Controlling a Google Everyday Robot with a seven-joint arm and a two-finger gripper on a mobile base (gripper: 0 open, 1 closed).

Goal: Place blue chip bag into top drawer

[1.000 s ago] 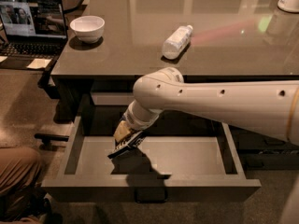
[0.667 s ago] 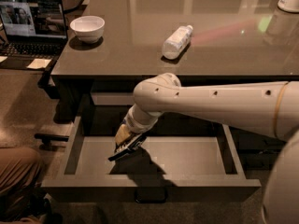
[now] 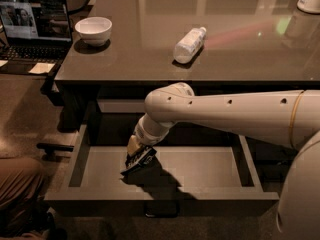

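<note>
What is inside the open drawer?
The tool is down in the top drawer, letting go of the blue chip bag. Around it only the grey bottom shows. The arm covers the back part, and the bag hides the spot beneath it.

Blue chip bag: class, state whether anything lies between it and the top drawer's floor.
Nothing visible does. The tool is letting go of the blue chip bag inside the open top drawer, over its bare floor.
</note>
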